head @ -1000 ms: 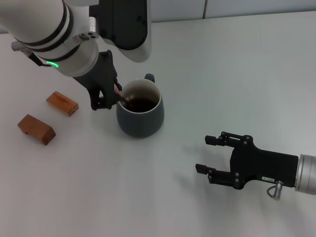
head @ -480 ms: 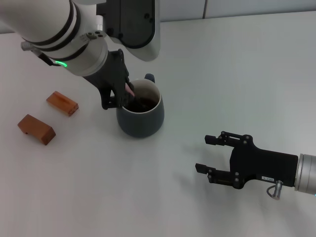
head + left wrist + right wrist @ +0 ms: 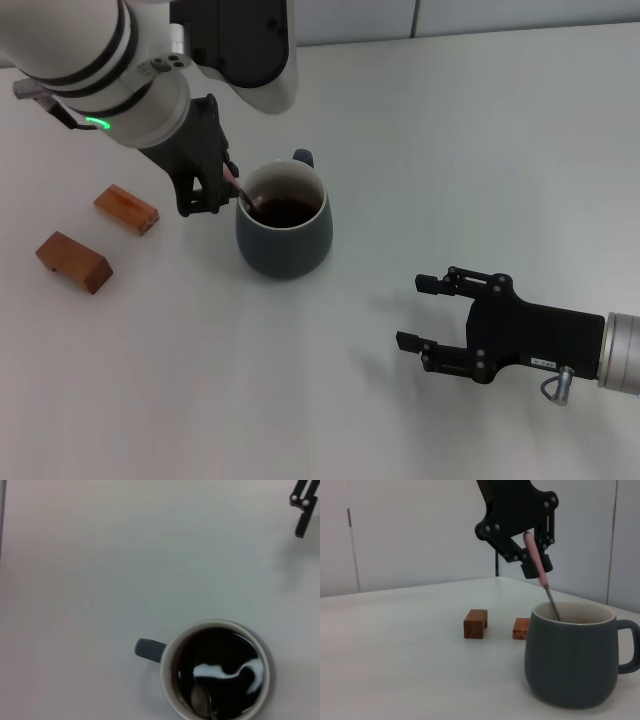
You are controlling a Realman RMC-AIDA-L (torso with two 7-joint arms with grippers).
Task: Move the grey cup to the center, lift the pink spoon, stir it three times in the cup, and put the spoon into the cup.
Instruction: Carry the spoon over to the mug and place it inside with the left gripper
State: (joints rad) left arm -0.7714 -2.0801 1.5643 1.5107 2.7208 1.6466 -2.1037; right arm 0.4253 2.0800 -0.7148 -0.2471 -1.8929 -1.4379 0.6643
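Note:
The grey cup [image 3: 285, 240] stands on the white table with dark liquid inside and its handle pointing away from me. My left gripper [image 3: 212, 195] hangs just left of the cup's rim, shut on the pink spoon [image 3: 234, 183]. The spoon leans over the rim with its metal bowl dipped in the liquid. The left wrist view shows the cup [image 3: 167, 680] from above with the spoon bowl [image 3: 200, 701] near the wall. The right wrist view shows the cup [image 3: 572, 667], the spoon [image 3: 536, 562] and the left gripper [image 3: 522, 527]. My right gripper [image 3: 415, 312] is open and empty, low at the right front.
Two brown wooden blocks [image 3: 127, 209] [image 3: 73, 262] lie left of the cup; they also show in the right wrist view [image 3: 475, 624] [image 3: 521, 628]. The table's back edge meets a wall behind the cup.
The left gripper swung right over the cup's rim, then back to the left, carrying the spoon's bowl round in the liquid. The cup and the right arm have not moved.

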